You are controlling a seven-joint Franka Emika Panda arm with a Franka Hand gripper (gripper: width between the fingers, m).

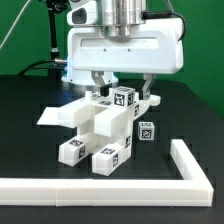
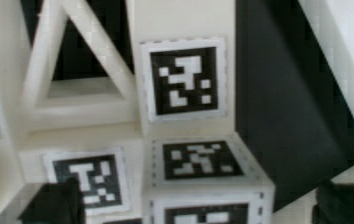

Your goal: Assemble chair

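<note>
A black counter [image 1: 30,140] is being shown under bright light, with a green backdrop [image 1: 25,30] behind it. A long white L-shaped rail [image 1: 150,180] is lying along the counter's near edge and turning up at the exterior view's right. The chair [image 1: 100,130] is sitting on the counter around the middle of the scene, inside the corner of the rail and well apart from it. Its tagged posts are being pointed toward the camera, and a flat slab is being seen at its far side toward the exterior view's left. The robot arm [image 1: 120,40] is hanging directly above the chair. The jaws of the gripper [image 1: 122,92] are being held wide apart, straddling the top of the chair, and nothing is being gripped between them. In the wrist view, the X-braced panel [image 2: 76,60] and several square tags [image 2: 188,80] are being seen at close range.
</note>
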